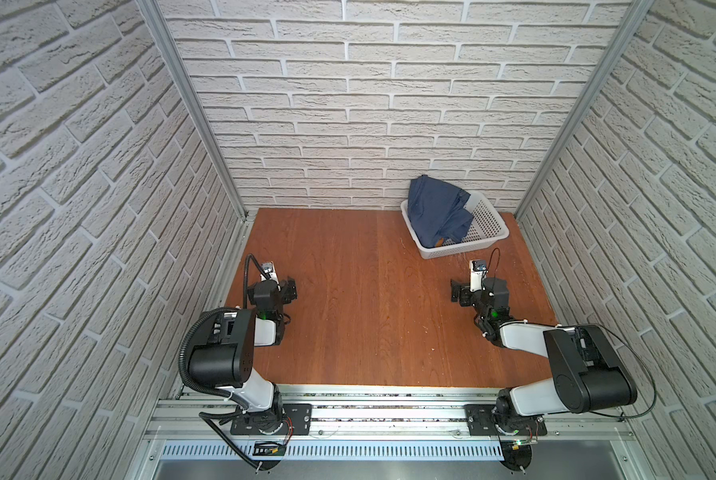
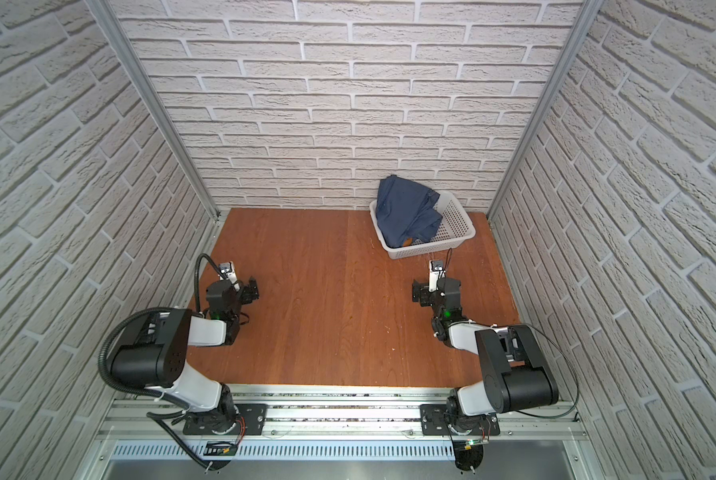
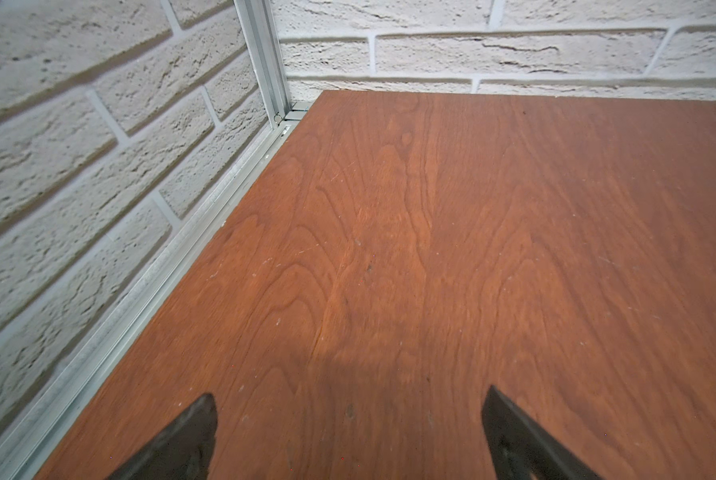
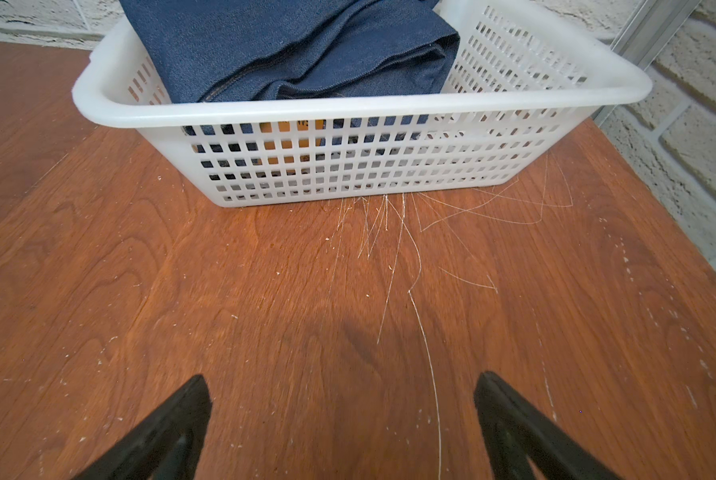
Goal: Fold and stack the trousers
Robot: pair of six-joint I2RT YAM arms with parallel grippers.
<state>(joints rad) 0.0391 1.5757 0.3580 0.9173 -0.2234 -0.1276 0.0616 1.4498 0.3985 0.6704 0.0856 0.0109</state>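
dark navy-blue denim trousers (image 1: 437, 212) heaped in a white perforated plastic basket (image 1: 489, 226) at the far right corner of the reddish-brown wood-grain table (image 1: 348, 311).
the denim lies in loose, soft folds that rise above the rim; lighter stitching runs along a seam, and a small tan patch (image 4: 281, 145) shows through the near wall's square holes. the tabletop is smooth, with pale specks and fine thin lines just before the basket. the left gripper (image 3: 350, 395), black fingers spread wide, hangs near the left edge holding nothing; the right gripper (image 4: 343, 378), equally wide and empty, faces the basket without touching it.
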